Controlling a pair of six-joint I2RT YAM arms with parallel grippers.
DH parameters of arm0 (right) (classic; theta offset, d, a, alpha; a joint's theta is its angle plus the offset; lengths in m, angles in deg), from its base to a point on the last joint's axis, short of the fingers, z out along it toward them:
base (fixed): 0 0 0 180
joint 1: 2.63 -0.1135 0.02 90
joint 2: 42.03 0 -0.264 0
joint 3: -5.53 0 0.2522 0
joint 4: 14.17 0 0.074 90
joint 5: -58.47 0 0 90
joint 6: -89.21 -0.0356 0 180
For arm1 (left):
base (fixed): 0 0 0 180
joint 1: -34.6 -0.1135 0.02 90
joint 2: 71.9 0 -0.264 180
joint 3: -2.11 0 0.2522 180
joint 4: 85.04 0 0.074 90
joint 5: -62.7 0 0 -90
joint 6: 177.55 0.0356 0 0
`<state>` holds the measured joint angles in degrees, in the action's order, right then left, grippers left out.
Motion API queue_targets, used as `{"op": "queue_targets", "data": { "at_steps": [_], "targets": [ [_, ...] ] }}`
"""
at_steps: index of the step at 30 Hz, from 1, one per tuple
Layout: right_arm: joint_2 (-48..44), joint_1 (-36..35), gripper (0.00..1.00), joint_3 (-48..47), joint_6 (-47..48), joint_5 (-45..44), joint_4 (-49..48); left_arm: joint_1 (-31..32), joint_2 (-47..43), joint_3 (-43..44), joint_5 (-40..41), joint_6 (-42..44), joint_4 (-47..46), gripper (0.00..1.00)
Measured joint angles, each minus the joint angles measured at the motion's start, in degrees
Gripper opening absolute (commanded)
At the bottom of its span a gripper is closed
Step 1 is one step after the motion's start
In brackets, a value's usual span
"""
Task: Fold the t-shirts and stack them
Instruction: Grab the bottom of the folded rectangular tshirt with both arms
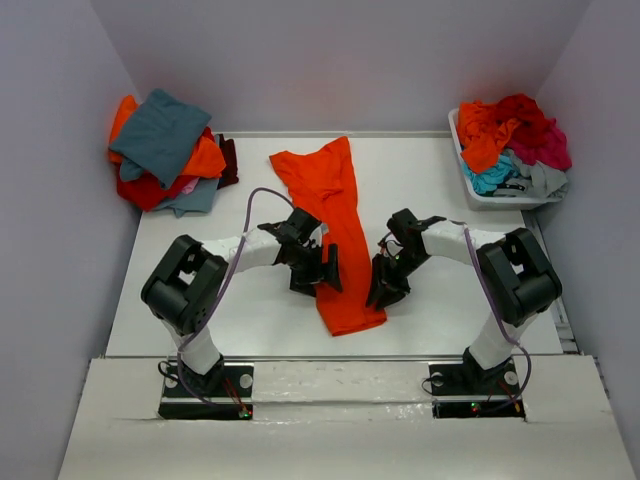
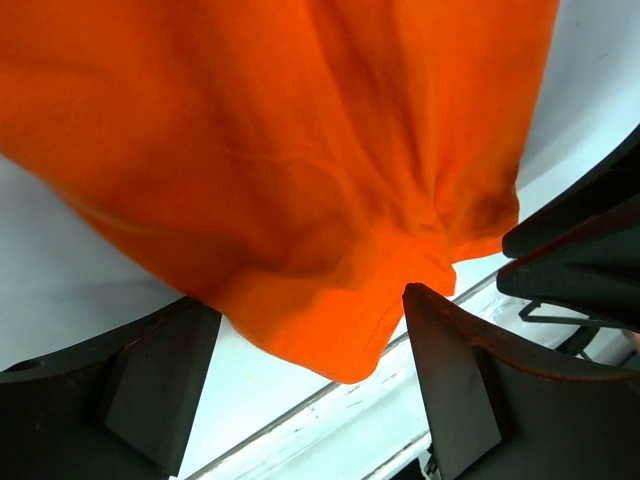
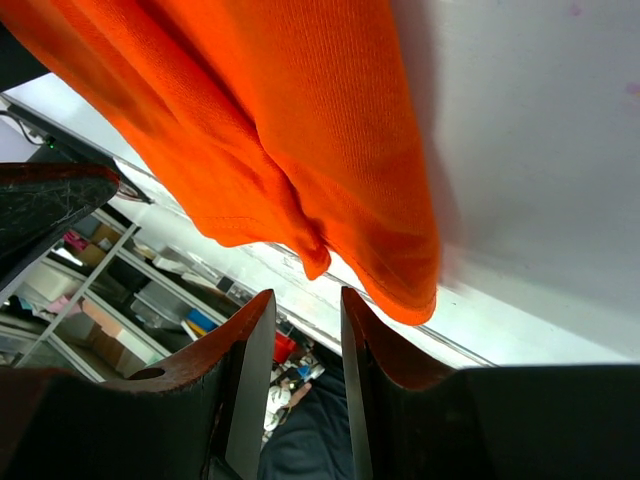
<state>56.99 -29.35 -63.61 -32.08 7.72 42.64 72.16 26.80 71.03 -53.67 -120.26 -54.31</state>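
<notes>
From above, the orange t-shirt (image 1: 340, 215) lies on the white table (image 1: 250, 325) as a long narrow strip. It runs from the far middle down toward the near edge, and its near end sits between the two arms. The left gripper (image 1: 322, 272) is at the strip's left edge and the right gripper (image 1: 385, 285) at its right edge, both close to the near end. A pile of folded shirts (image 1: 165, 145) sits at the far left corner. A white bin (image 1: 480, 198) at the far right holds a heap of loose shirts (image 1: 515, 130). In the left wrist view, the orange t-shirt (image 2: 280, 150) fills the upper frame. One rounded corner of it dips between the fingers (image 2: 455, 390) of the left gripper (image 2: 308, 345), whose jaws stand wide apart and clamp nothing. In the right wrist view, the hem of the orange t-shirt (image 3: 300, 120) hangs just above the right gripper (image 3: 305, 315). Its fingers (image 3: 245, 380) are only a narrow slot apart, with no cloth in the gap. Whether the tips brush the hem is hard to tell from this angle.
</notes>
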Motion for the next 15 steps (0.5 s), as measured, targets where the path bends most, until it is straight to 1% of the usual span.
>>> {"op": "queue_targets", "data": {
  "at_steps": [10, 13, 15],
  "targets": [
    [0.00, 0.02, 0.38, -0.85, -0.02, -0.42, 0.02, -0.57, 1.18, 0.11, -3.34, 0.00, -2.60, 0.87],
    [0.00, 0.00, 0.38, -1.86, 0.02, -0.52, 0.24, -0.52, 0.61, 0.26, -1.68, -0.09, -1.79, 0.88],
    [0.00, 0.00, 0.38, -3.19, 0.07, -1.79, 0.98, 0.00, -0.35, 0.57, 1.75, 0.09, -0.15, 0.88]
  ]
}}
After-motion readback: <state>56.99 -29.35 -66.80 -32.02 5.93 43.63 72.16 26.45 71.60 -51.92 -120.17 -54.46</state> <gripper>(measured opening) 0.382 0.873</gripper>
